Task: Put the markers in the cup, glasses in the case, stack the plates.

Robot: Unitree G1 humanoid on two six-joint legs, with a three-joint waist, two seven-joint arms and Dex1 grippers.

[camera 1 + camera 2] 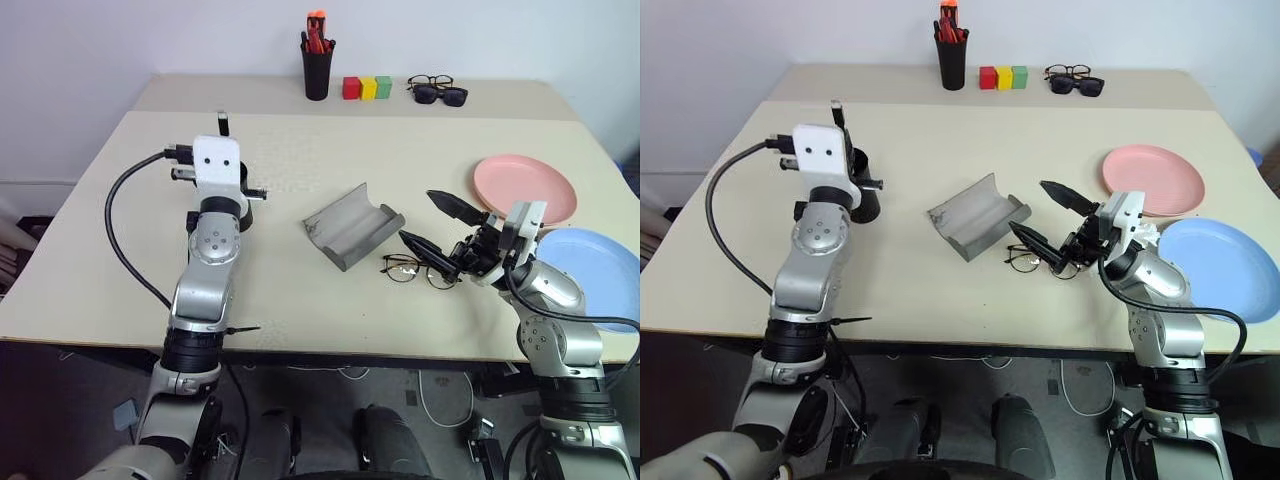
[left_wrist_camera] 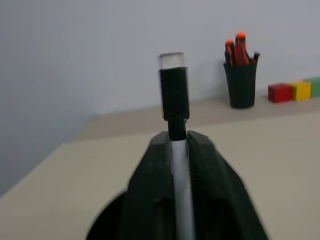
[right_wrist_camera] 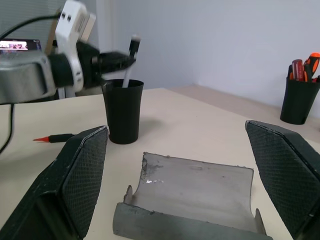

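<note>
Hidden: the cup (image 3: 123, 111) is mostly covered by the left arm in the head views, and the lower end of the white marker (image 2: 174, 92) is lost inside it.
Hard to tell: the thin dark piece with a red tip (image 3: 54, 137) on the table beside the cup may be the second marker.
Surface: a pale beige table (image 1: 300, 170) with a second table of like colour against the white wall behind it.
Right gripper (image 1: 434, 224): fingers spread wide, empty, held level well above the table; the glasses (image 1: 416, 269) lie between the case and the blue plate.
Blue plate (image 1: 598, 274): at the near right edge, partly behind the right arm.
Case (image 1: 352, 224): lying open at mid-table, hollow upward, just beside the glasses.
Left gripper (image 2: 180, 150): clamped on the white marker, held upright over the cup, black cap uppermost.
Pink plate (image 1: 525, 187): beyond the blue one, apart from it.
Far table: pen holder (image 1: 318, 68) with red-orange pens, coloured blocks (image 1: 367, 88), and two pairs of spectacles (image 1: 437, 90).
</note>
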